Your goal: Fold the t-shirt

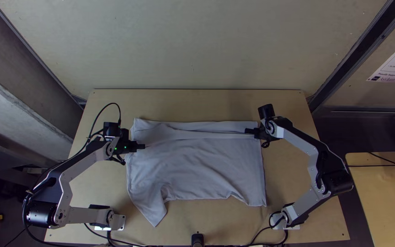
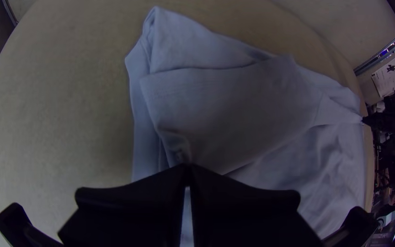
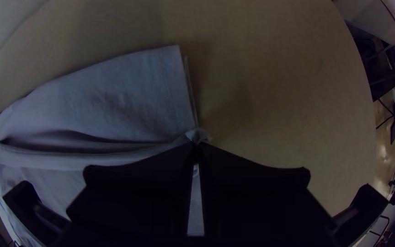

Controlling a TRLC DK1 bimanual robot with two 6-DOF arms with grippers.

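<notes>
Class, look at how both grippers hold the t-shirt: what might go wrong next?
The right gripper pinches only a small bunch of the t-shirt, which might slip free. Creases by the left gripper could leave the fold crooked. The pointed near corner juts out and may spoil the outline.

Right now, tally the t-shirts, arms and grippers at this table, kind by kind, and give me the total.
T-shirts: 1, the pale grey t-shirt
Arms: 2, the left arm and right arm
Grippers: 2, the left gripper and right gripper
Total: 5
</notes>
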